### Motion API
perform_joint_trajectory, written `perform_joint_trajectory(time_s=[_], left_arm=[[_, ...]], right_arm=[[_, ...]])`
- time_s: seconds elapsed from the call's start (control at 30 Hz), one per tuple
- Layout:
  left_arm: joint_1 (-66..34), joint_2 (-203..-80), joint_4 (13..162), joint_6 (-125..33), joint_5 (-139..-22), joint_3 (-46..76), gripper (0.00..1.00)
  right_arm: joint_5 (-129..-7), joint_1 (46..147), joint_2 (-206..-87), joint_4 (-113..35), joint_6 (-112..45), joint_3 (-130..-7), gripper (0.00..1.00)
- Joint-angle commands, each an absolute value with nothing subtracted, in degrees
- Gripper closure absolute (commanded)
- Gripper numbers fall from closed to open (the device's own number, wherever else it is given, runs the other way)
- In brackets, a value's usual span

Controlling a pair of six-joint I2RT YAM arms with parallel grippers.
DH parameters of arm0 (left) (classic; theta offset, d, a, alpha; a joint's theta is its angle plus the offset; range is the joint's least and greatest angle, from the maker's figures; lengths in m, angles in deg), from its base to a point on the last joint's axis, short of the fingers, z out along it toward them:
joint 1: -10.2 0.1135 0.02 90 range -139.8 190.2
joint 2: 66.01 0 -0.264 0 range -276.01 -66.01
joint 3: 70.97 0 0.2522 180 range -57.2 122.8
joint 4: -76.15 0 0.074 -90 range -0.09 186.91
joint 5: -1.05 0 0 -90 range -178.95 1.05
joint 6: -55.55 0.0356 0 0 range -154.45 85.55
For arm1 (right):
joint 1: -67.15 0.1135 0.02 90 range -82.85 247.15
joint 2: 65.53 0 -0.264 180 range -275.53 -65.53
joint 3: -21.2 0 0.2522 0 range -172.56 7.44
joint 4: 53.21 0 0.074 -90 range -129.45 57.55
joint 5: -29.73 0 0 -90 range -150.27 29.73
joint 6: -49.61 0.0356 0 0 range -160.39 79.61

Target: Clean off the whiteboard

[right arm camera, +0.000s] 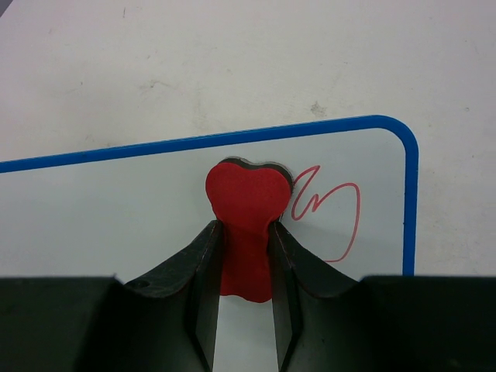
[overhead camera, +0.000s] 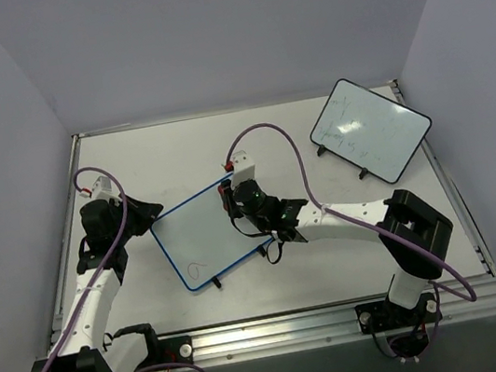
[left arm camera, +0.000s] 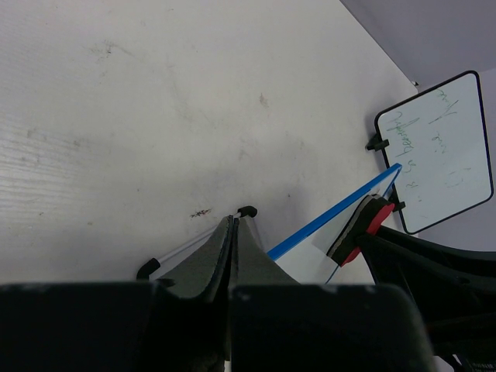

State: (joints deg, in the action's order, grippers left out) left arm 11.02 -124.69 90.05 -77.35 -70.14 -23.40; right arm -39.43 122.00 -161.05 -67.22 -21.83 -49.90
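The whiteboard (overhead camera: 204, 238) with a blue rim lies tilted at the table's middle. My left gripper (overhead camera: 148, 219) is shut near its left corner; in the left wrist view the fingertips (left arm camera: 234, 219) are clear of the rim, with the blue edge (left arm camera: 333, 217) running off to the right. My right gripper (overhead camera: 229, 198) is shut on a red eraser (right arm camera: 246, 198) and presses it on the whiteboard (right arm camera: 116, 209) near a rounded corner. A red scribble (right arm camera: 333, 209) sits just right of the eraser. Another small red scribble (overhead camera: 195, 270) shows near the board's near corner.
A black-rimmed whiteboard (overhead camera: 369, 127) with faint marks stands at the back right and also shows in the left wrist view (left arm camera: 438, 151). Walls close the table on three sides. A metal rail (overhead camera: 344, 317) runs along the near edge.
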Motion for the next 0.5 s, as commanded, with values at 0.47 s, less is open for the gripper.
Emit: perform_joint_trajectory(time_s=[0.47], left_arm=[[10.8,-123.5,87.7,-77.0,-69.3,-23.0,0.98]], right_arm=[[-31.9,117.3,-155.5,-59.8,-18.2,-48.1,1.0]])
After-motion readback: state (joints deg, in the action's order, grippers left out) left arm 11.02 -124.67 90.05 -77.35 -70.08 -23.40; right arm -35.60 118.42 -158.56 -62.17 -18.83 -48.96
